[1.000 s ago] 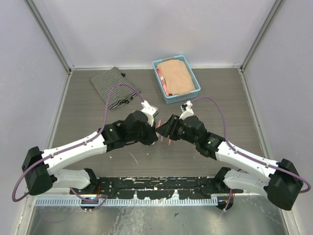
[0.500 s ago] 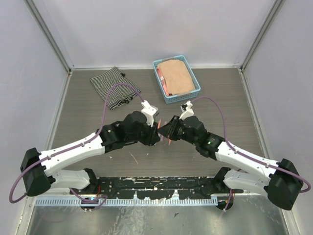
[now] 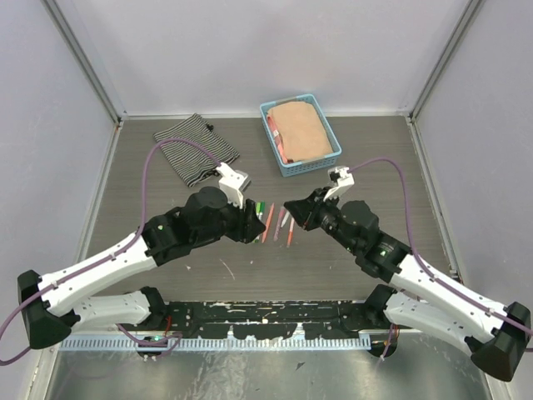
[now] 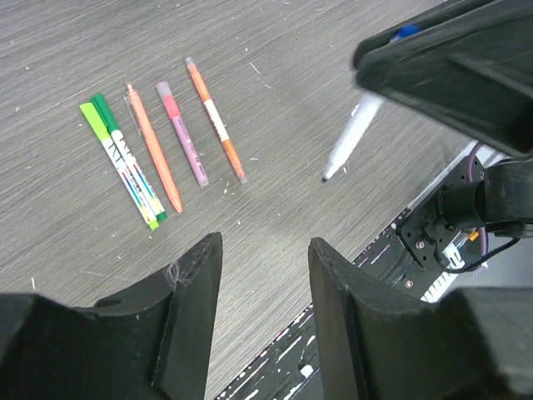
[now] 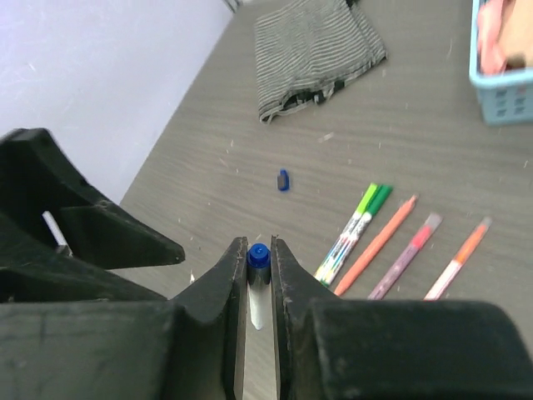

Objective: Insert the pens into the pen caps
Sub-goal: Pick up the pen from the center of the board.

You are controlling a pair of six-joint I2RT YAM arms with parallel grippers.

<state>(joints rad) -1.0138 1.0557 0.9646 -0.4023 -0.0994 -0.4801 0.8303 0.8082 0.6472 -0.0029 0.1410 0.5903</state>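
Pens: 6 total. 5 lie side by side mid-table [image 3: 375, 167]: 2 green pens [image 4: 125, 162], 1 orange pen [image 4: 154, 150], 1 pink pen [image 4: 183, 133], 1 orange-and-white pen [image 4: 216, 121]. The 6th, a white pen [image 4: 354, 133] w/ blue end, is pinched in R gripper [image 5: 258, 250], tip pointing down. 1 dark blue cap [image 5: 284, 180] lies loose, far-left of the row. Print on green pens unreadable. L gripper [image 4: 262, 250] jaws wide, empty. Vs 1 sec ago: arms have drawn apart, row uncovered, L jaws opened.
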